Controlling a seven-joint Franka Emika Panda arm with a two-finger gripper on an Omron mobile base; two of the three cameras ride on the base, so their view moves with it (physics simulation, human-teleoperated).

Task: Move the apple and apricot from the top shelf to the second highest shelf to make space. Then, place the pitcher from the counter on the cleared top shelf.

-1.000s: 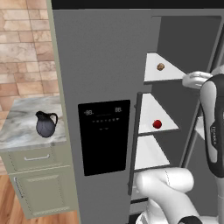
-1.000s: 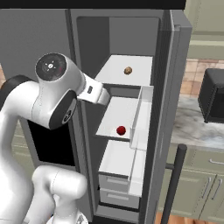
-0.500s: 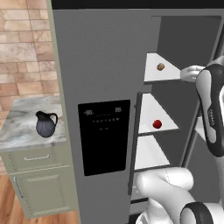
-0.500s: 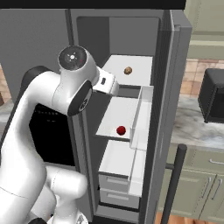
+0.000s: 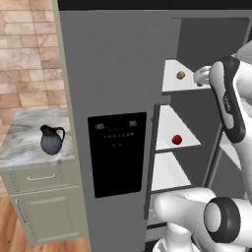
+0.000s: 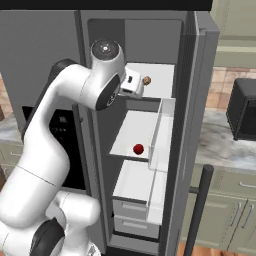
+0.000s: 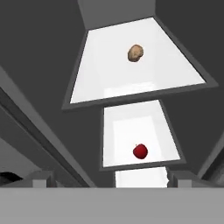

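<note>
The tan-brown apricot (image 5: 180, 75) (image 6: 147, 80) (image 7: 135, 52) lies alone on the white top shelf (image 5: 172, 83) (image 6: 162, 75) (image 7: 105, 70) of the open fridge. One level down, the glossy red apple (image 5: 176, 140) (image 6: 138, 149) (image 7: 140, 151) rests on the second highest shelf (image 5: 165, 128) (image 6: 130, 125) (image 7: 124, 127). My gripper (image 5: 200, 76) (image 6: 136, 86) (image 7: 111, 180) hovers at the top shelf's front, short of the apricot, open and holding nothing. The dark pitcher (image 5: 51, 139) stands upright on the marbled counter (image 5: 19, 150) left of the fridge.
The closed left fridge door carries a black dispenser panel (image 5: 117, 152). The open right door with its clear bin (image 6: 162, 130) flanks the shelves. Drawers (image 6: 131, 220) sit at the fridge bottom. A black appliance (image 6: 243, 115) stands on the right-hand counter.
The arm has lifted and swung inward, carrying the open hand up and closer to the apricot at the top shelf's front. Apple, apricot and pitcher have stayed where they were.
</note>
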